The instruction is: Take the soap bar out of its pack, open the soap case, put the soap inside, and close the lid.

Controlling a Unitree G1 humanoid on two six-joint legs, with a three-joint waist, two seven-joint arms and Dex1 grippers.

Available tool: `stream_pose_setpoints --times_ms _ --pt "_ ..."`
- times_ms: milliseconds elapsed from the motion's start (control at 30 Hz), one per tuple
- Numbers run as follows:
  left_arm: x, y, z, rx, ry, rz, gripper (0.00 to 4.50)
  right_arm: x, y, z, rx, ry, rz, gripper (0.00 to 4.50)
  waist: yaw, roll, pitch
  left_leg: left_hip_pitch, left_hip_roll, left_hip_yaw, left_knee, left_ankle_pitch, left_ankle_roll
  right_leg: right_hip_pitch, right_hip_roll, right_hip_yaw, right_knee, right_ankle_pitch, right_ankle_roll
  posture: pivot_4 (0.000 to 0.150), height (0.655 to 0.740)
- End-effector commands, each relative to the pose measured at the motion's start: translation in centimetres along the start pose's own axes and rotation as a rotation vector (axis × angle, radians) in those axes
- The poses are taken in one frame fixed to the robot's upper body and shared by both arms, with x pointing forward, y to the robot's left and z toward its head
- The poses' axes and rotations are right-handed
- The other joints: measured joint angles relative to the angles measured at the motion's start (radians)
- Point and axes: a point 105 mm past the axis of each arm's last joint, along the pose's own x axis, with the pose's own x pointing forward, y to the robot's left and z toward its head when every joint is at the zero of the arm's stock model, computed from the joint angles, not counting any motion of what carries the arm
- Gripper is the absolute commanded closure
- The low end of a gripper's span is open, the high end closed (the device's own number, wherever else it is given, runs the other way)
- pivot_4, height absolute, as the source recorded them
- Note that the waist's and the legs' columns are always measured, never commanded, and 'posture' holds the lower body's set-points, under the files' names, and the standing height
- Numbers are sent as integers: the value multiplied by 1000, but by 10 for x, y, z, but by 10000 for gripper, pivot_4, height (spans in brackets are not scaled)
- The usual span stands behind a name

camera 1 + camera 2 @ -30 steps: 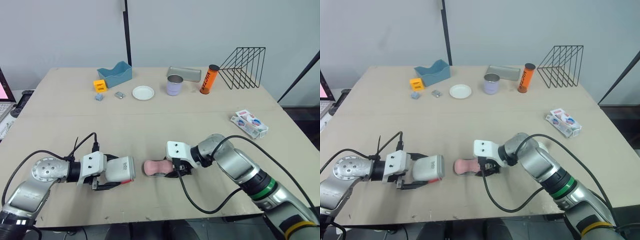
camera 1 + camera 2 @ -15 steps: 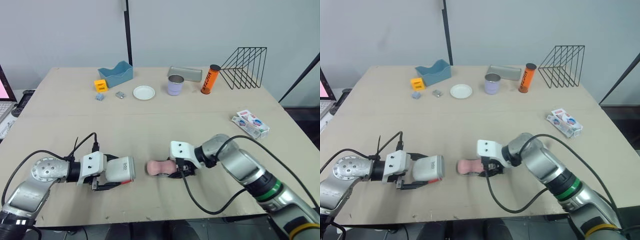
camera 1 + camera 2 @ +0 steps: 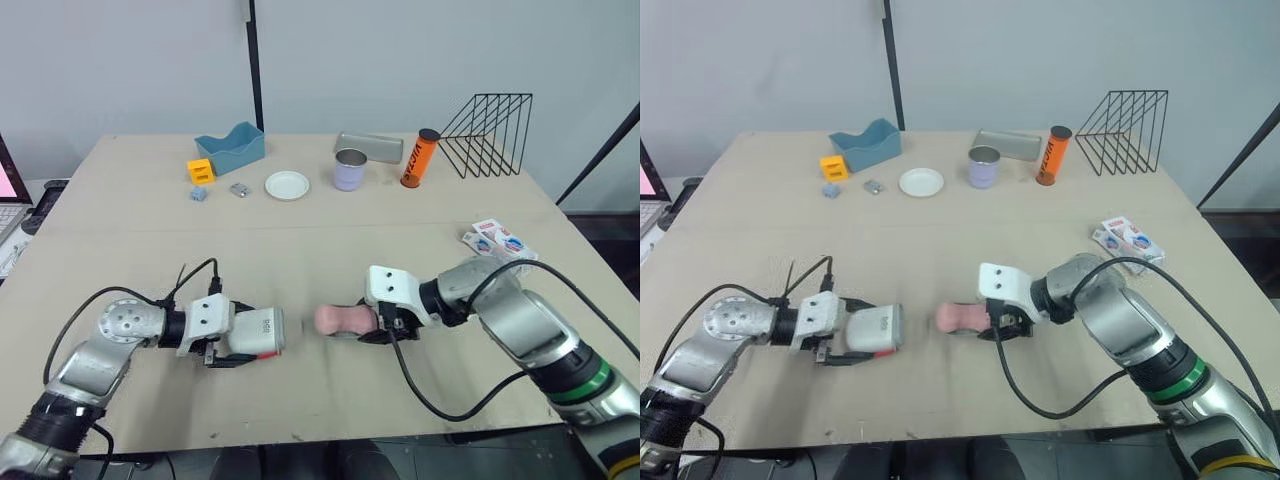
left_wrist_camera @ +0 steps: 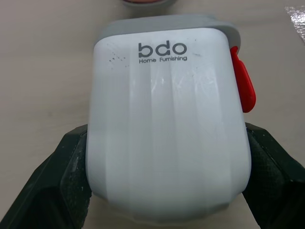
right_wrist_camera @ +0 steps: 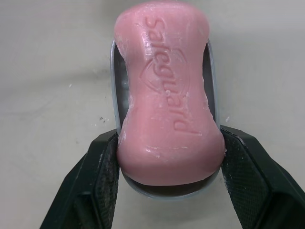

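The pink soap bar lies on a shallow grey inner tray just above the table, in front of centre. My right gripper is shut on it, with a black finger pressed against each side. To its left, my left gripper is shut on the white soap case, which lies on its side with its grey rim and red latch facing the soap. A short gap separates case and soap. The soap pack lies at the right edge.
Along the back stand a blue tray, an orange block, a white plate, a lilac cup, a grey metal tray, an orange tube and a black wire rack.
Both grippers have shifted to the right along the table's front, each carrying its object. The right one moved further, so the gap between soap and case is slightly wider.
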Motion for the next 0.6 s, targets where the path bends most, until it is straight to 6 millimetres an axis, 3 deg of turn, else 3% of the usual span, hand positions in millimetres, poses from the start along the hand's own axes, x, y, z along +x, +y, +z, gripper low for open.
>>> stream_pose_setpoints --times_ms 33,200,600 --pt "14 7 8 53 -15 -16 9926 -8 0 11 -37 -23 -24 19095 1 0 0 0 0 0 0 0 0 0 0 0 0 0 0 1500 7393" --pt "29 9 17 61 -60 -35 9926 -4 1 14 -40 -23 -23 19095 0 0 0 -1 -1 0 1 0 0 0 0 1 0 0 1 1500 7393" --pt "36 10 26 58 -99 -44 9926 9 2 15 -63 -9 -10 19095 0 0 0 -2 -1 -1 2 0 0 0 1 1 0 1 2 1500 7393"
